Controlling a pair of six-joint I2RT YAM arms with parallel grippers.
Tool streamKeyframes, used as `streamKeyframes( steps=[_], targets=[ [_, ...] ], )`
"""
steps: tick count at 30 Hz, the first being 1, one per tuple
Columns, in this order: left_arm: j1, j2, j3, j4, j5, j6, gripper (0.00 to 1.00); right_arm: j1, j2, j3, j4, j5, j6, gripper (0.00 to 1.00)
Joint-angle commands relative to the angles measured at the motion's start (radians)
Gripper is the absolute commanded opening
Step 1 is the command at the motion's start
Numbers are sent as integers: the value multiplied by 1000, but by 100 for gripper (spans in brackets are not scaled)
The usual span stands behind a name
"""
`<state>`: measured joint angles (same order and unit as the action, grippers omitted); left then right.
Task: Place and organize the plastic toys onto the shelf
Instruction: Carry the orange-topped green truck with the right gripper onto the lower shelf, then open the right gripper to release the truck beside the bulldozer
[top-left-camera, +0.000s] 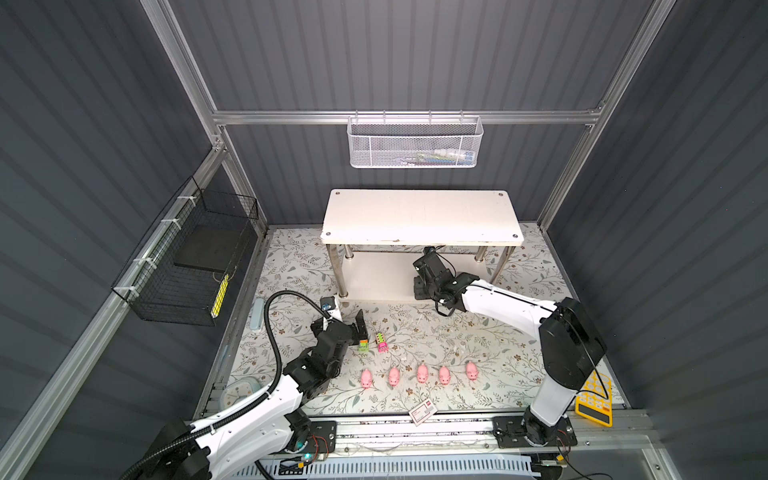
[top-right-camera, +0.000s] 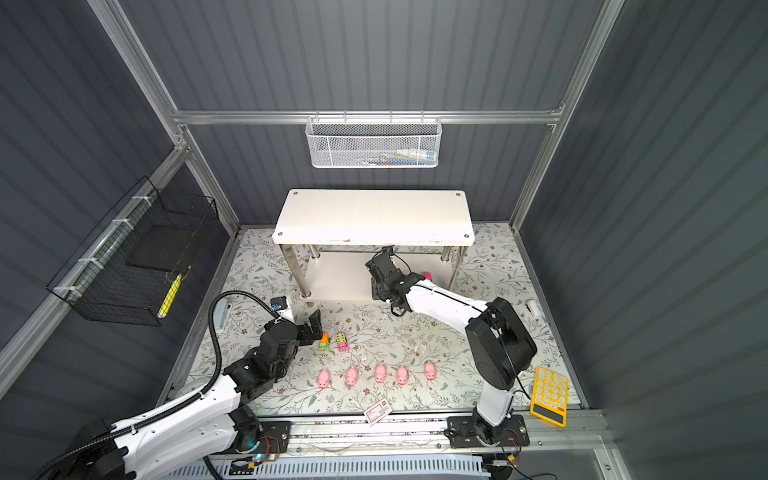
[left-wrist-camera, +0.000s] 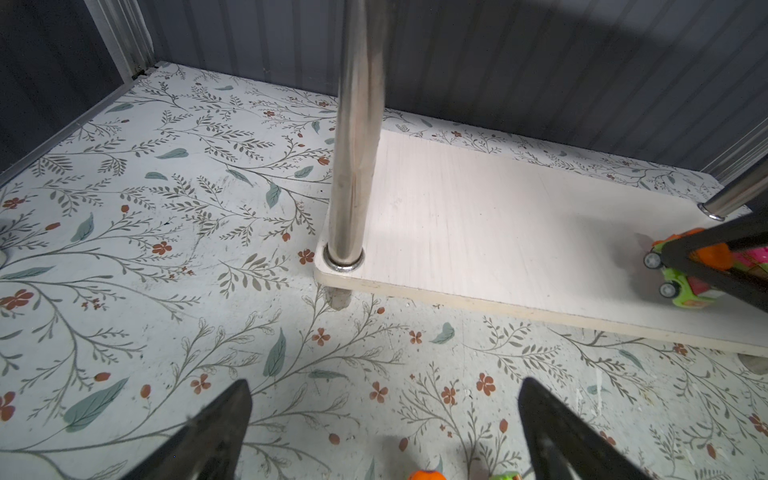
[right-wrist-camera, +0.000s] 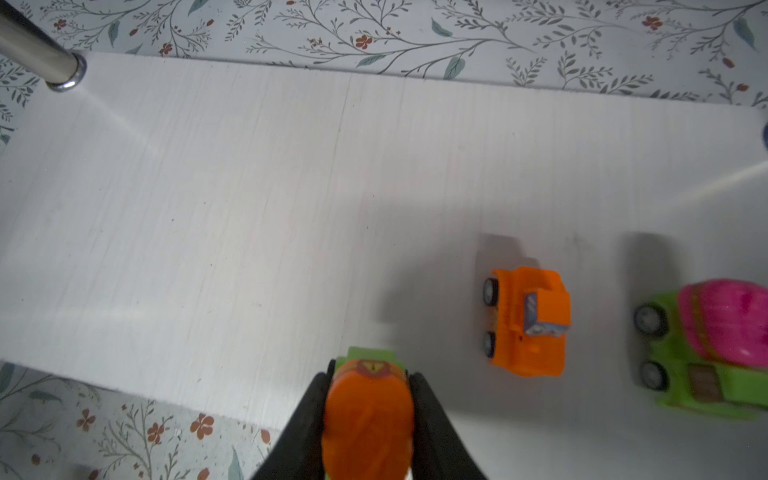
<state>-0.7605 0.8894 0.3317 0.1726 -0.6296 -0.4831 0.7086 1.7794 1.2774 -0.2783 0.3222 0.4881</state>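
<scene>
Right gripper (right-wrist-camera: 369, 376) clamped on orange-drum car (right-wrist-camera: 368, 415), over shelf (top-left-camera: 419, 216) lower board (right-wrist-camera: 208, 208). Orange car (right-wrist-camera: 525, 322) and pink-drum car (top-right-camera: 427, 275) parked there, pink one at gripper's 3 o'clock in a top view. Left gripper (left-wrist-camera: 385, 381) wide open; orange-roofed floor car (top-left-camera: 363, 345) and pink floor car (top-left-camera: 381, 343) just beside, at its 4 o'clock.

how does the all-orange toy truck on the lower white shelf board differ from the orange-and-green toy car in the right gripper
Colour: the all-orange toy truck is orange nearly throughout; the orange-and-green toy car has an orange top on a green base. State: the truck stands free on the lower white shelf board; the car is clamped in the right gripper. Both are small toy vehicles.
</scene>
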Motion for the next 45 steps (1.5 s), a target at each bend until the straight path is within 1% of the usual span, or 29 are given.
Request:
streamKeyframes(
  steps=[1,11,25,28,34,40,45],
  targets=[
    [-5,-5,-11,-16,-15,-5,100,-23,31,43,44,20,-16,34],
    [-5,3,-10,-15,-21,-6,100,-61,108,106,48,-6,-20,34],
    [-5,39,-3,5,-13,-11,100,-74,143,111,46,-31,-8,34],
    [-5,36,-5,4,-15,-12,100,-75,138,111,48,-34,-8,37],
    [-5,29,-6,-2,-16,-14,100,-74,119,107,55,-37,-10,49],
    [-5,28,-6,-4,-17,-14,100,-73,46,63,95,-57,-8,54],
    [-4,37,0,-4,-15,-12,100,-69,-31,0,135,-82,-3,56]
  ],
)
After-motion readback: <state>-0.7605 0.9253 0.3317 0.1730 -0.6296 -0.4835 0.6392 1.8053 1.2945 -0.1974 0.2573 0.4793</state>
